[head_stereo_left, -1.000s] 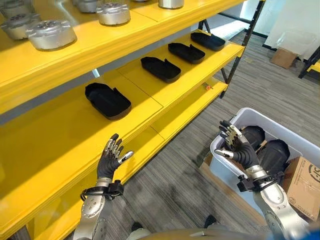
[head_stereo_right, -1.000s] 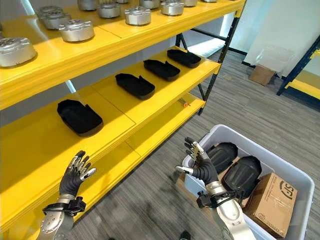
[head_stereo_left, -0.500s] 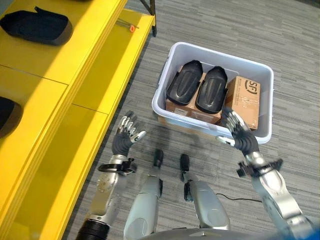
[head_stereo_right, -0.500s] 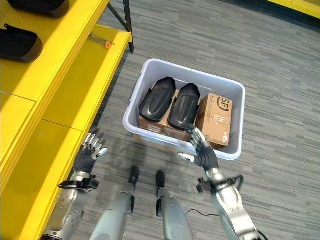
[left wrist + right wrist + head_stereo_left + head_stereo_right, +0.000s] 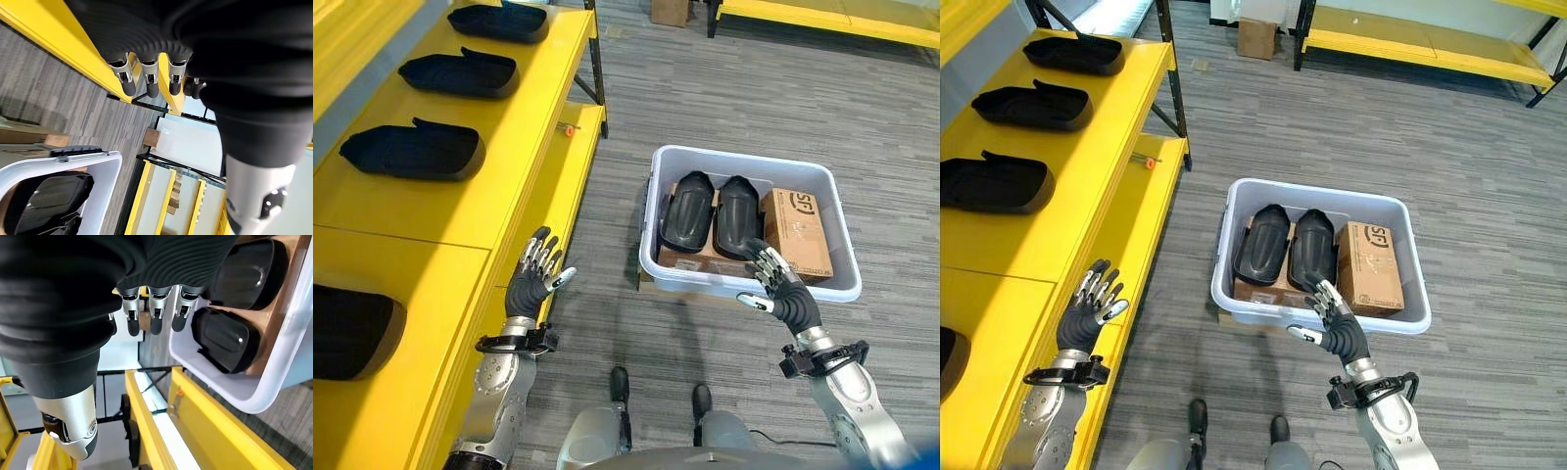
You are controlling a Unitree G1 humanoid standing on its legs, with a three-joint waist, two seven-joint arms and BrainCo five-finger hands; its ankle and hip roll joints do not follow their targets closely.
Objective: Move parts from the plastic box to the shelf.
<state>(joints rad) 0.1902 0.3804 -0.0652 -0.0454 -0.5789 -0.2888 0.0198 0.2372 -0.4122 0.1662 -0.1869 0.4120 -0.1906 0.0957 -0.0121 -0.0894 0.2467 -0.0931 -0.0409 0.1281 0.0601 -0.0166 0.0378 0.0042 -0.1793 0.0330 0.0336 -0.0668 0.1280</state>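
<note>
Hovering open-fingered: right hand (image 5: pixel 785 295) above plastic box (image 5: pixel 658 262); left hand (image 5: pixel 530 283) beside shelf (image 5: pixel 450 211)

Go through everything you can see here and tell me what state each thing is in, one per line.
Plastic box: on the floor, no lid.
Two black parts: in the box, side by side on cardboard.
Cardboard carton: in the box, closed.
Shelf: several black parts set along it.
Left hand: open, empty.
Right hand: open, empty.

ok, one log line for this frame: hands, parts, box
left hand: open, empty, by shelf edge | right hand: open, empty, at plastic box near rim | black parts: two in box, untouched
</note>
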